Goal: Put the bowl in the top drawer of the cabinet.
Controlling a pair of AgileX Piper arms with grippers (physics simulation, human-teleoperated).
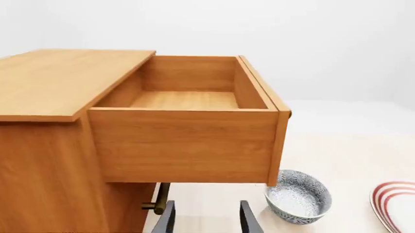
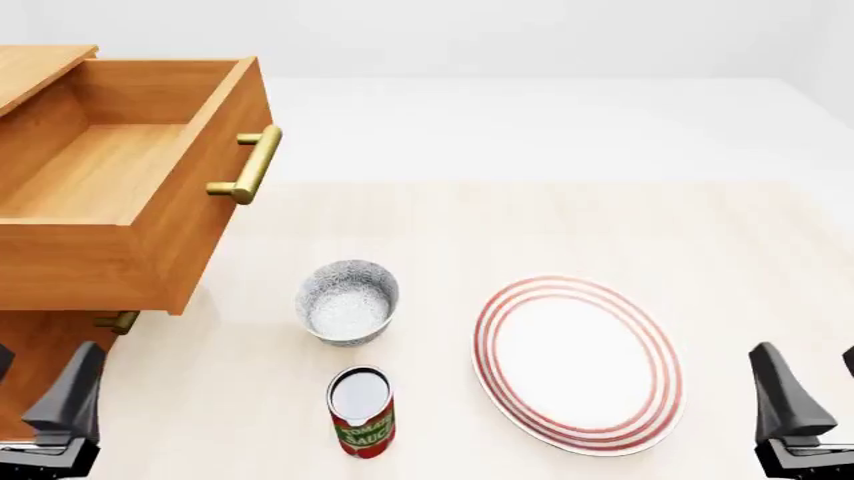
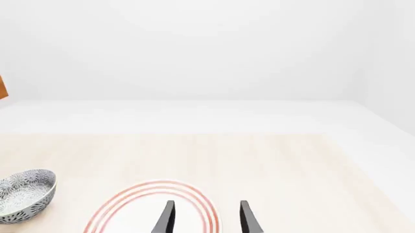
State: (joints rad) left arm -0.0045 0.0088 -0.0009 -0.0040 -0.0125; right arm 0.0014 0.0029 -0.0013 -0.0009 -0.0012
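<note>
The bowl (image 2: 347, 302) (image 1: 298, 196) (image 3: 25, 194), white with a blue-grey speckle, stands upright on the table just right of the cabinet (image 2: 40, 350) (image 1: 58, 87). The top drawer (image 2: 120, 190) (image 1: 188, 141) is pulled far out and nothing lies inside it; its brass handle (image 2: 248, 165) faces right. My left gripper (image 2: 34, 385) (image 1: 207, 218) hangs open and holds nothing, low beside the cabinet front, left of the bowl. My right gripper (image 2: 814, 385) (image 3: 206, 216) is open too, near the table's right front, well away from the bowl.
A large red-ringed white plate (image 2: 577, 362) (image 1: 395, 204) (image 3: 129, 194) lies right of the bowl. A red tomato sauce can (image 2: 360, 410) stands just in front of the bowl. The lower drawer's brass handle (image 2: 118, 322) (image 1: 161, 198) shows under the open drawer.
</note>
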